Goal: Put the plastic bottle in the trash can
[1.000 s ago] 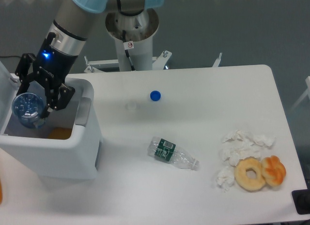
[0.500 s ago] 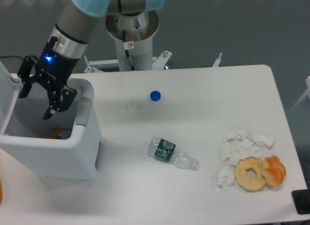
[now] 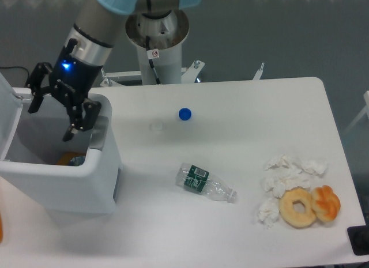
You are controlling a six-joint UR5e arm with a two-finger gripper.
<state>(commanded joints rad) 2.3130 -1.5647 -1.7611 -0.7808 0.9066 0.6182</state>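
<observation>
Since a second ago: plastic bottle (image 3: 75,159) dropped from the hand (image 3: 51,113), now lying low in the trash can (image 3: 86,187), only a blue sliver showing beside something orange. Hand empty, fingers spread wide, lifted slightly above the opening. Risk from here: clipping the raised lid (image 3: 10,115) or near rim while retreating, nudging the can across the table (image 3: 242,222).

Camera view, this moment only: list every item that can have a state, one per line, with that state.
gripper: open, empty, above the trash can
trash can: lid open
plastic bottle: inside the trash can, only a blue bit visible
crushed bottle: flattened, lying on its side on the table, uncapped
blue cap: loose on the table
tissues: crumpled
</observation>
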